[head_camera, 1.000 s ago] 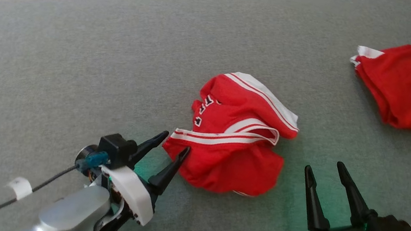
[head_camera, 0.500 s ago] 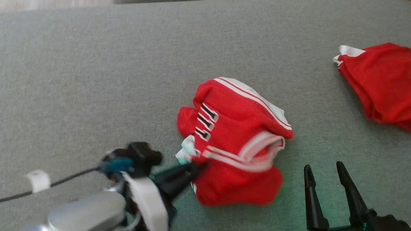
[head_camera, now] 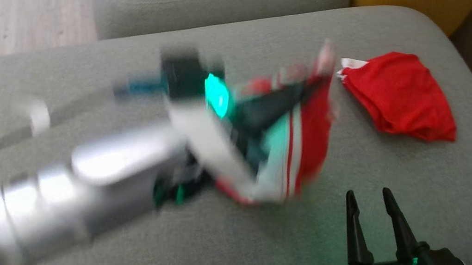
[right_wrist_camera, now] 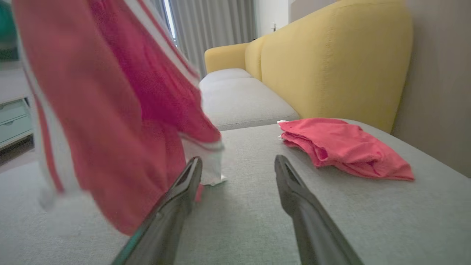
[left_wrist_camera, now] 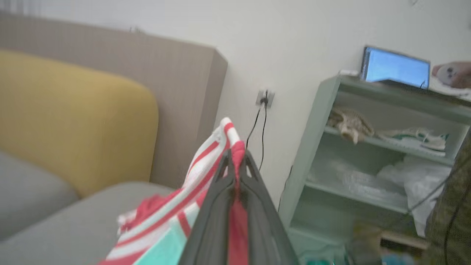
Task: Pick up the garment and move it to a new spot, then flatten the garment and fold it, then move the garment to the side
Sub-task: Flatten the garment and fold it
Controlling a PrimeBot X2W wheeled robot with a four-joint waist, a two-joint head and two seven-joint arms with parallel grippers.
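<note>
Pinching the red garment (right_wrist_camera: 103, 121) by its striped edge with our left claw (left_wrist_camera: 235, 156) clamped tight, we judge it light and limp, draping below that claw over the cushion (head_camera: 421, 179), beside our right claw (head_camera: 368, 193), spread wide and empty.

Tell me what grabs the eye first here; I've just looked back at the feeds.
The red garment with white stripes stands out first: it is pinched in the shut left gripper and hangs above the grey sofa cushion, mid-frame in the head view. Next, a second red garment lies at the cushion's far right. The right gripper sits open at the lower right, holding nothing.
</note>
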